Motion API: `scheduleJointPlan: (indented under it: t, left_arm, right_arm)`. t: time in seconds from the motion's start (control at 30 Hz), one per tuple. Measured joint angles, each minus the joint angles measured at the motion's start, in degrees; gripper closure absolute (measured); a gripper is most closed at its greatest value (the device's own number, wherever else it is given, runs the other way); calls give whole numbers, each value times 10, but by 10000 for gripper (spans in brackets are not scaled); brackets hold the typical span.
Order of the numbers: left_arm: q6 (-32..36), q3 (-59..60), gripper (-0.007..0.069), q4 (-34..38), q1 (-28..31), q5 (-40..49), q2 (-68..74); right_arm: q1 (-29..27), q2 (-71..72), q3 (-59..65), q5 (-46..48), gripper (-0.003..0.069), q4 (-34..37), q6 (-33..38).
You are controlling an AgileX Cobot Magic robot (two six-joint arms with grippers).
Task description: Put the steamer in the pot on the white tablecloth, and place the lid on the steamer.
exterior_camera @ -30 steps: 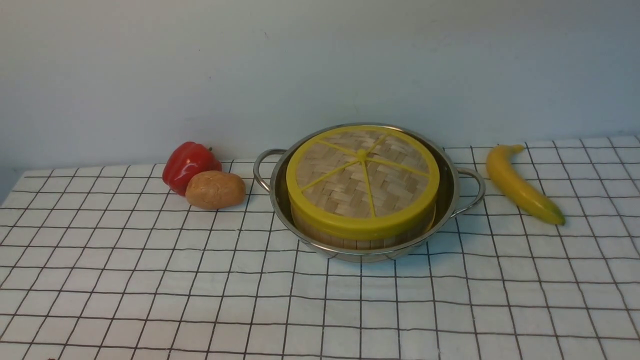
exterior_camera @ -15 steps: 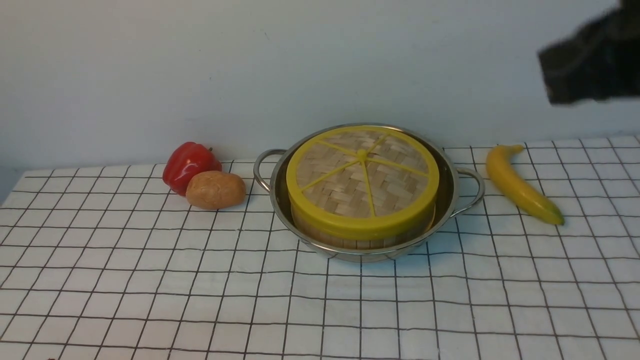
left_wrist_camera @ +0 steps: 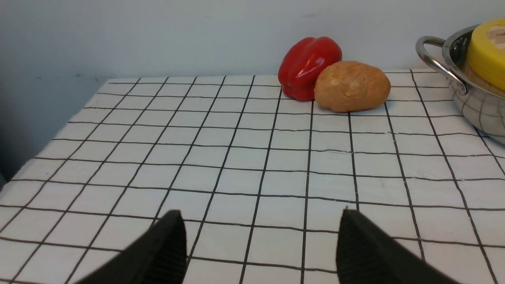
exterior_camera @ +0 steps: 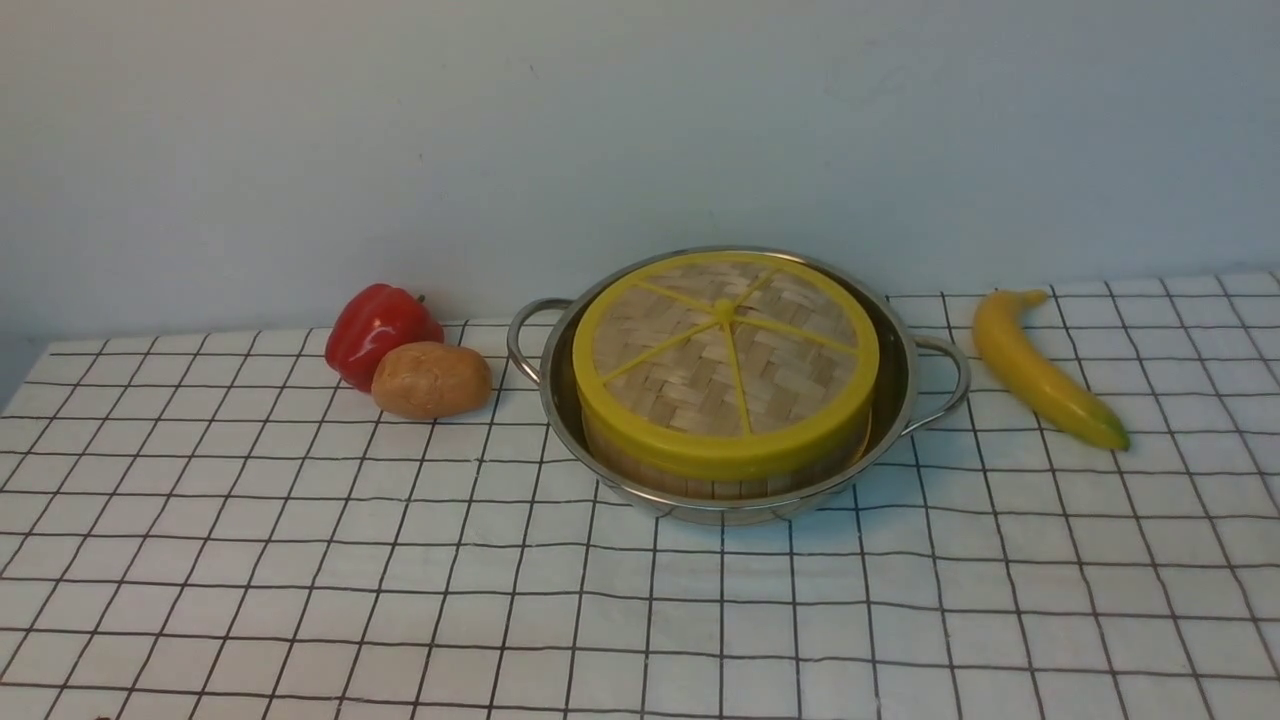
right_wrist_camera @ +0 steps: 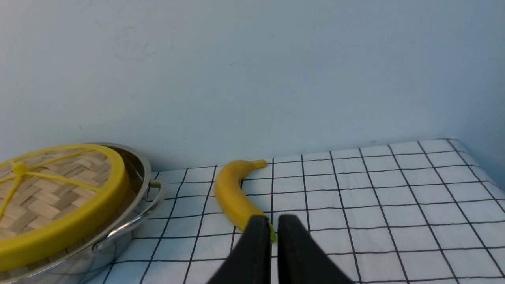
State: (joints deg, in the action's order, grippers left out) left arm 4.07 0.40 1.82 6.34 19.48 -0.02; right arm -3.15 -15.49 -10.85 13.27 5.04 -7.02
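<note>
Low over the white tablecloth (left_wrist_camera: pixel 252 157): left end effector (left_wrist_camera: pixel 260 244) spread, right end effector (right_wrist_camera: pixel 274 232) pressed together.

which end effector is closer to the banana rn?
Right. The right end effector sits well short of the banana; the left end effector is to the left of the pot, nearer the pepper.

lid (exterior_camera: pixel 727 363) on steamer (exterior_camera: pixel 700 478) in pot (exterior_camera: pixel 900 395), pepper (exterior_camera: pixel 378 328) and potato (exterior_camera: pixel 431 379) left, banana (exterior_camera: pixel 1040 370) right, all on tablecloth (exterior_camera: pixel 400 580)

the front view was taken from above the worktop (exterior_camera: pixel 300 600), facing the wall. the wrist views were taken low; the pot (left_wrist_camera: pixel 473 106) (right_wrist_camera: pixel 130 221) was shared with it.
</note>
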Motion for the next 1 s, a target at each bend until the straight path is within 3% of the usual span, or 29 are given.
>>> scheduleJointPlan:
  t: [0.37, 1.0]
  left_arm:
    - [0, 0, 151, 0, 0, 0, 0]
    - [0, 0, 151, 0, 0, 0, 0]
  right_arm:
    - [-1, 113, 110, 1, 571, -10, -1]
    - [-1, 152, 113, 62, 522, -11, 0]
